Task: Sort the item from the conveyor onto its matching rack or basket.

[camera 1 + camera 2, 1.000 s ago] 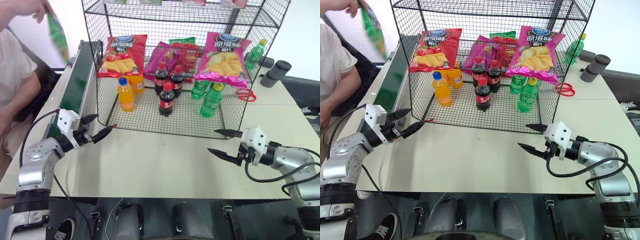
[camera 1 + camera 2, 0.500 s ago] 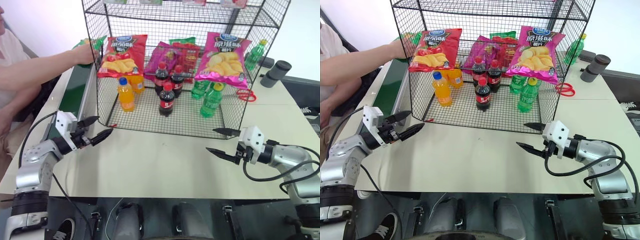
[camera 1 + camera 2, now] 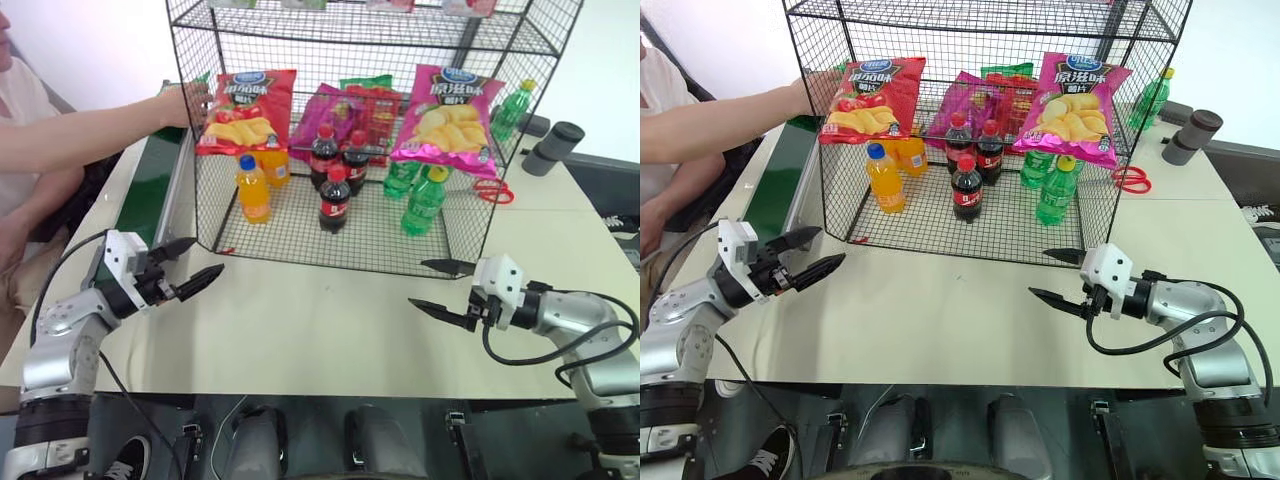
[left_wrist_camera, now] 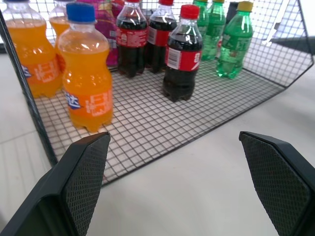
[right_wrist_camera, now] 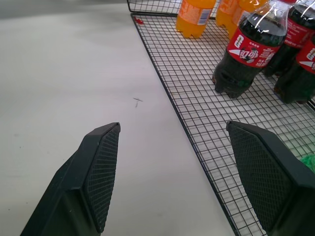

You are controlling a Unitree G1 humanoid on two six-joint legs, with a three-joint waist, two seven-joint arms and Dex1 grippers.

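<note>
Hovering over the pale table (image 3: 300, 330), the left gripper (image 3: 192, 272) had its two black fingers spread wide with nothing between them, pointing toward the near edge of the rack (image 3: 330, 250). Across the table the right gripper (image 3: 438, 288) was likewise parted and empty, aimed at the rack's front right corner. Inside the black wire rack stood orange soda bottles (image 4: 88, 83), dark cola bottles (image 4: 182, 59) and green bottles (image 4: 229, 42), with a red chip bag (image 3: 245, 110) and a pink chip bag (image 3: 447, 120) hanging above them. Left of the rack ran the conveyor (image 3: 150, 180), its dark green belt edged by a pale rail. At its far end a person's hand (image 3: 185, 103) rested against the rack's corner; a sliver of green beside that hand may have been the item, but it could not be told for certain.
</note>
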